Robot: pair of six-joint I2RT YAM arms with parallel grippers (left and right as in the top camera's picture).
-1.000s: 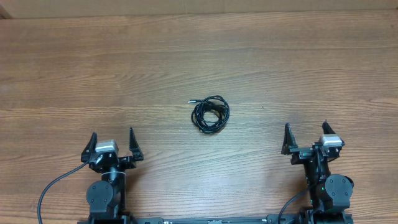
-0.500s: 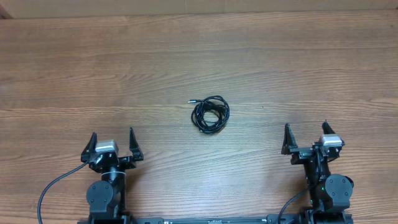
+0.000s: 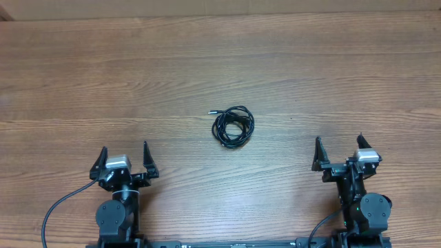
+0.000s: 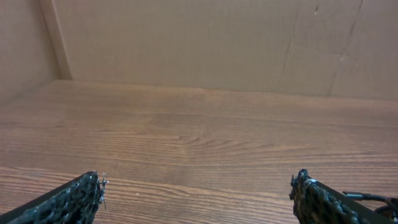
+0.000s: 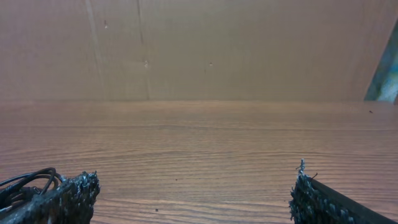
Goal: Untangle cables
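The cables [image 3: 233, 127] lie as one small black coil near the middle of the wooden table, with a plug end poking out at the upper left. My left gripper [image 3: 125, 149] rests at the near left, open and holding nothing, well short of the coil. At the near right my right gripper [image 3: 338, 140] stands open and holds nothing as well. In the left wrist view the left gripper [image 4: 196, 180] frames bare wood, and a bit of the cables [image 4: 368, 197] shows at the lower right. The right wrist view has the right gripper [image 5: 196, 176] wide, with the cables [image 5: 26, 182] at its lower left.
A brown panel wall [image 4: 199, 43] stands along the table's far edge. A thicker black arm cable [image 3: 58, 205] loops at the near left beside the left arm base. Bare wood [image 3: 227, 62] surrounds the coil on all sides.
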